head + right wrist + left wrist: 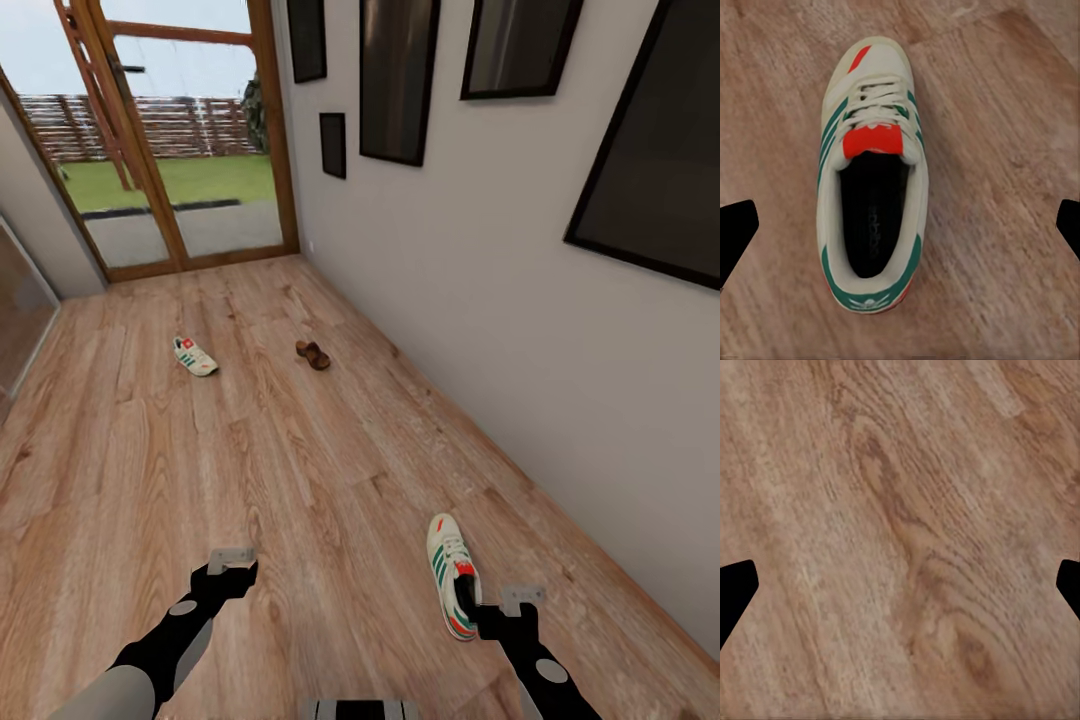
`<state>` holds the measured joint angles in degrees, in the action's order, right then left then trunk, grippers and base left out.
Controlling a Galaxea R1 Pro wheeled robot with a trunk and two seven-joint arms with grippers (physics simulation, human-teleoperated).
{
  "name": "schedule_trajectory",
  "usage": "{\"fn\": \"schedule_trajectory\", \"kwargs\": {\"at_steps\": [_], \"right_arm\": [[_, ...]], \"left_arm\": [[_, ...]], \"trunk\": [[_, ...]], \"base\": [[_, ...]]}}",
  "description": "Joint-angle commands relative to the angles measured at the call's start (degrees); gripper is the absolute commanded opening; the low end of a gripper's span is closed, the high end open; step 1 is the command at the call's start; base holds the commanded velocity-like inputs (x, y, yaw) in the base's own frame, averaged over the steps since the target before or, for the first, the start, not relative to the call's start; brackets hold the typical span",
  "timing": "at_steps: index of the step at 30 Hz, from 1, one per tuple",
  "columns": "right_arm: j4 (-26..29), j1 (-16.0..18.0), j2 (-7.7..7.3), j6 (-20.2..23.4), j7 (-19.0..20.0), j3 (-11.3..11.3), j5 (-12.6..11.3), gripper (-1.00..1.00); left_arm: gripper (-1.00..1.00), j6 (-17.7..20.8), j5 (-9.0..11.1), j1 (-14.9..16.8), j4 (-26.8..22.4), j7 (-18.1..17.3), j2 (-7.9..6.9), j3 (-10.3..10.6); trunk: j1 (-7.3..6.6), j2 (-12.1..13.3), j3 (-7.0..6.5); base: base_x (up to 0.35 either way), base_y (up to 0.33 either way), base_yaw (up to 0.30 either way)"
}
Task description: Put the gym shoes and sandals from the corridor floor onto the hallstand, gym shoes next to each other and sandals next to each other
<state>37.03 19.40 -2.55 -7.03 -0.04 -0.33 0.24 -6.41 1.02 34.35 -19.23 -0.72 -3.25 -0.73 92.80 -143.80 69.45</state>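
Note:
One white gym shoe (452, 575) with green stripes and a red tongue lies on the corridor floor (330, 470) close to the right wall. My right gripper (497, 612) hovers open just above its heel, and its wrist view looks straight down into the gym shoe (874, 172), with both black fingertips (736, 229) wide apart. The second gym shoe (195, 356) lies far ahead on the left. One brown sandal lies to its right. My left gripper (228, 575) hangs open over bare corridor floor (900, 510). The hallstand is out of view.
A wood-framed glass door (190, 130) closes the far end of the corridor. The off-white right wall (480, 300) carries several black-framed pictures (398, 75). A mirrored door edge (20, 310) shows at the far left.

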Motion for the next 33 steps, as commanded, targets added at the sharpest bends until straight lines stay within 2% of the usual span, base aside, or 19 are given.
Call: {"fn": "schedule_trajectory", "kwargs": {"at_steps": [1, 10, 16, 17, 18, 20, 22, 28, 30, 33], "right_arm": [[-0.03, 0.02, 0.0, -0.17, 0.04, -0.03, 0.03, 1.0], [0.3, 0.02, 0.1, 0.1, 0.16, 0.11, 0.17, 1.0], [2.65, 0.5, 0.16, 1.92, 0.03, 0.14, 0.26, 1.0], [4.43, 2.86, 0.06, 6.98, -0.07, 0.15, 0.28, 1.0], [4.85, 4.24, 0.04, 9.31, -0.1, 0.15, 0.28, 1.0], [5.25, 6.46, -0.01, 12.92, -0.12, 0.15, 0.29, 1.0], [5.21, 7.27, 0.0, 14.29, -0.11, 0.15, 0.29, 1.0], [4.24, 8.0, -0.04, 15.06, 0.35, 0.28, 0.31, 1.0], [0.9, 8.09, 0.03, 13.1, 0.4, 0.38, 0.3, 1.0], [-0.19, 8.1, 0.01, 11.36, 0.49, 0.4, 0.29, 1.0]], "left_arm": [[1.0, -0.18, 0.11, 0.04, 0.05, -0.06, 0.04, -0.07], [1.0, -0.23, 0.15, 0.74, -0.26, -0.07, 0.99, -0.12], [1.0, 0.03, -0.11, 1.57, -3.72, -0.35, 3.3, -0.01], [1.0, 0.46, -0.15, 2.16, -6.0, -0.4, 4.01, 0.01], [1.0, 0.53, -0.08, 2.31, -6.46, -0.41, 4.04, -0.01], [1.0, 0.31, -0.1, 2.44, -6.57, -0.42, 4.13, -0.02], [1.0, 0.11, -0.17, 2.37, -6.55, -0.42, 4.13, 0.0], [1.0, -0.02, -0.15, 2.23, -6.89, -0.43, 3.85, 0.03], [1.0, -0.01, -0.21, 2.22, -6.79, -0.43, 4.17, 0.03], [1.0, -0.01, -0.22, 2.21, -6.98, -0.43, 4.23, 0.03]], "trunk": [[0.01, -0.03, 0.36], [0.24, -0.15, 2.59], [0.4, -0.23, 3.94], [0.42, -0.25, 4.17], [0.45, -0.26, 4.39], [0.5, -0.29, 4.83], [0.55, -0.31, 5.27], [0.71, -0.39, 6.6], [0.76, -0.42, 7.05], [0.83, -0.46, 7.71]], "base": [[0.0, 0.0, 0.0], [0.0, 0.0, 0.0], [0.0, 0.0, 0.0], [0.0, 0.0, 0.0], [0.0, 0.0, 0.0], [0.0, 0.0, 0.0], [0.0, 0.0, 0.0], [0.0, 0.0, 0.0], [0.0, 0.0, 0.0], [0.0, 0.0, 0.0]]}}
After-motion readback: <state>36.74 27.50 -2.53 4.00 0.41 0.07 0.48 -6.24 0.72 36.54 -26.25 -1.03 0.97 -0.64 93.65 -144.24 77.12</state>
